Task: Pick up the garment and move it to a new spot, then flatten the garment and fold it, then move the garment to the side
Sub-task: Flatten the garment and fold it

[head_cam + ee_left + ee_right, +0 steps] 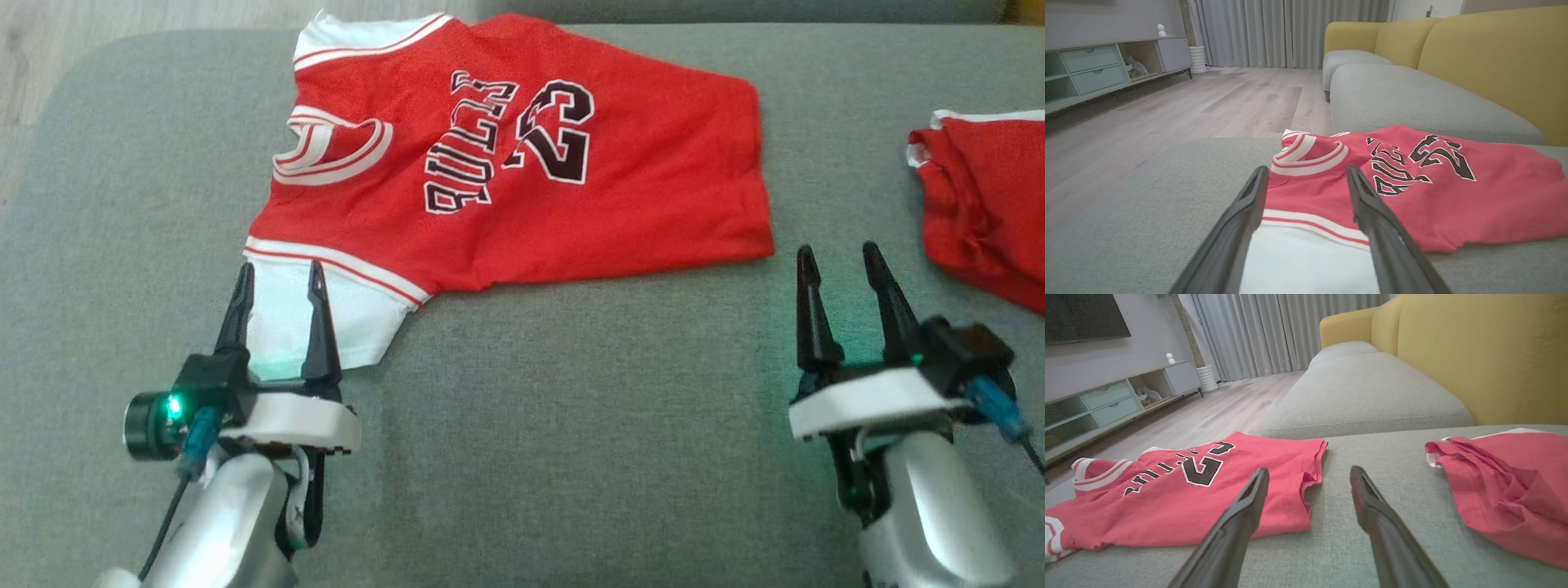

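Jersey (571, 212) flat, long axis left-right, collar (331, 151) leftward, left end effector (277, 282) spread, right end effector (842, 263) spread

left gripper (279, 269): two long dark tapered fingers (320, 327) on a black block, white plate (302, 420) behind, then a pale silver forearm (233, 523). black round cam housing (145, 425) w/ green led (173, 406) on its outer side; blue connector (198, 437) + black cable (163, 531) under it. right gripper (838, 249): same build, green glow at finger base, blue plug (992, 406) + dark cable (1030, 453) on outer side.
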You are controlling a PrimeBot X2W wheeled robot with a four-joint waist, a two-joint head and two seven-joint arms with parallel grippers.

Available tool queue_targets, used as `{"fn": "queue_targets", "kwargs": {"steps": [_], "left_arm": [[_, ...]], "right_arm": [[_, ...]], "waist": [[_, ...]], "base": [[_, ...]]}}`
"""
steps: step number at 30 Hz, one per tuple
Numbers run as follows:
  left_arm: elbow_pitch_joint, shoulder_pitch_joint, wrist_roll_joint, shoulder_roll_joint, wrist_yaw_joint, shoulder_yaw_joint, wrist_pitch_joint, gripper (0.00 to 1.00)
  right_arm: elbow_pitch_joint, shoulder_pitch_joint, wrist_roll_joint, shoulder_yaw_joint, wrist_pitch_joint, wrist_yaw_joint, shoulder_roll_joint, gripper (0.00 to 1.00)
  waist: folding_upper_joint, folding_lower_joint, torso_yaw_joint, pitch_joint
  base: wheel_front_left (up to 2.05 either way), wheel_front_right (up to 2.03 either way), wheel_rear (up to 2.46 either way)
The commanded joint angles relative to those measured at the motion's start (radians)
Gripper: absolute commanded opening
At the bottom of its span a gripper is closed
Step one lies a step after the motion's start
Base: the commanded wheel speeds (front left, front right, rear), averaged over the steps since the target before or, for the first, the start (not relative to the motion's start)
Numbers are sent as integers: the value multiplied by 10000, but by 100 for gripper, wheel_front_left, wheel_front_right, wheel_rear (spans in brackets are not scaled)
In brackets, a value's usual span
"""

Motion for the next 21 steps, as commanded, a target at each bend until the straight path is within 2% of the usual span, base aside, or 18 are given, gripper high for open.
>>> {"fn": "queue_targets", "kwargs": {"steps": [1,12,21], "left_arm": [[-214,-394,112,95,-45,412,-94,100],[47,-718,385,-323,-380,478,-95,100],[140,-809,593,-578,-561,615,-95,100]], "right_arm": [[6,-658,-151,209,51,-7,-31,100],[2701,-2870,-168,-140,1799,-7,-31,100],[4343,-3979,-218,-1,2418,-7,-31,100]], "waist": [[0,-1,109,137],[0,-1,705,560],[0,-1,969,758]], "base": [[0,0,0],[0,0,0],[0,0,0]]}}
